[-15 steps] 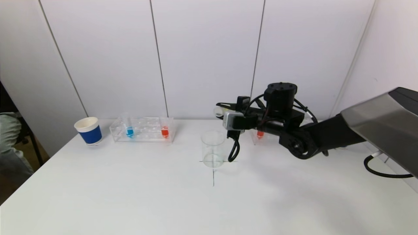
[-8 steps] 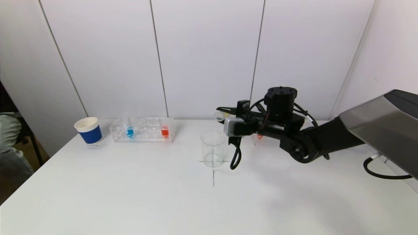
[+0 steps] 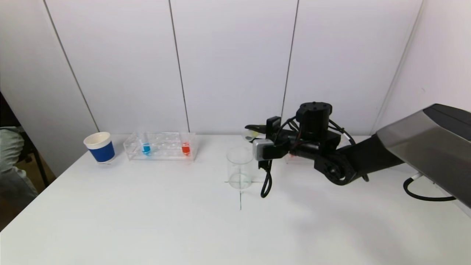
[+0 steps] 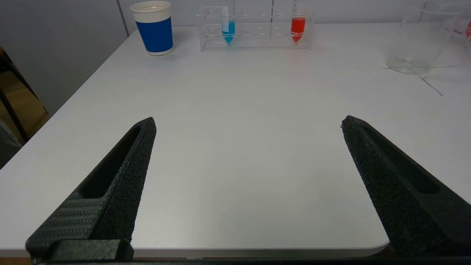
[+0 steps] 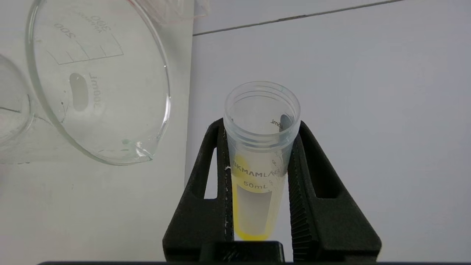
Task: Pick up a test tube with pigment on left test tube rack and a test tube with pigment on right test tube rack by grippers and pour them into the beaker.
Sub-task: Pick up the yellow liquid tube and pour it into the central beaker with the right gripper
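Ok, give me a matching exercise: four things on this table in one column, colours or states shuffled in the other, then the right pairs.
Things:
1. Tube in the right gripper
2. Paper cup
3. Beaker
4. Tube at the left end of the left rack

Colour or state:
A. Clear glass, holds no pigment yet
B. Yellow liquid inside
C. Light blue liquid inside
D. Dark blue sleeve, white rim

Pairs: 1-B, 2-D, 3-A, 4-C
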Action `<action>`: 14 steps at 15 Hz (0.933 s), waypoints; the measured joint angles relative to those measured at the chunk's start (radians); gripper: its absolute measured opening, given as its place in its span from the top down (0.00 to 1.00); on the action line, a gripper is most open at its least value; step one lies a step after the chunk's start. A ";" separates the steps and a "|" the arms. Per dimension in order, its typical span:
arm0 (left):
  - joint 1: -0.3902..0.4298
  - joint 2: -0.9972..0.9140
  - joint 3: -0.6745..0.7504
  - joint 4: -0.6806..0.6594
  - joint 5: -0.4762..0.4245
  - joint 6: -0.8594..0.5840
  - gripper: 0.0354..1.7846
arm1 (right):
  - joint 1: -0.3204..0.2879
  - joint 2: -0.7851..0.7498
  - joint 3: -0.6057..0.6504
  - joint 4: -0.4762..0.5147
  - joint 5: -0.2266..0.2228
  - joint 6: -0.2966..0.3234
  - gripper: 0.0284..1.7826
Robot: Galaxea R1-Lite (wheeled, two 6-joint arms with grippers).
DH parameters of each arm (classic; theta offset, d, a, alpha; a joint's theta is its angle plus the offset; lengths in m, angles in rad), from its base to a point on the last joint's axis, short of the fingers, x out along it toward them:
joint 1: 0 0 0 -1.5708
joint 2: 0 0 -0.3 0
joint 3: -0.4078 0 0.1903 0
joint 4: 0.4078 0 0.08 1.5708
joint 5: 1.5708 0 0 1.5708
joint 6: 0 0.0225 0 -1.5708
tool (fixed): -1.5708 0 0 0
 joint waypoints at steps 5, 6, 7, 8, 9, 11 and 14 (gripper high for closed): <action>0.000 0.000 0.000 0.000 0.000 0.000 0.01 | 0.007 0.012 -0.022 0.021 -0.016 -0.068 0.74; 0.000 0.000 0.000 0.000 0.000 0.000 0.01 | 0.007 0.014 -0.030 0.031 -0.026 -0.087 0.74; 0.000 0.000 0.000 0.000 0.000 0.000 0.01 | 0.008 0.014 -0.034 0.041 -0.034 -0.100 0.74; 0.000 0.000 0.000 0.000 0.000 0.000 0.01 | 0.009 0.015 -0.038 0.043 -0.035 -0.111 0.74; 0.000 0.000 0.000 0.000 0.000 0.000 0.01 | 0.010 0.015 -0.041 0.045 -0.040 -0.122 0.74; 0.000 0.000 0.000 0.000 0.000 0.000 0.01 | 0.011 0.016 -0.045 0.055 -0.048 -0.146 0.74; 0.000 0.000 0.000 0.000 0.000 0.000 0.01 | 0.014 0.016 -0.047 0.059 -0.051 -0.179 0.74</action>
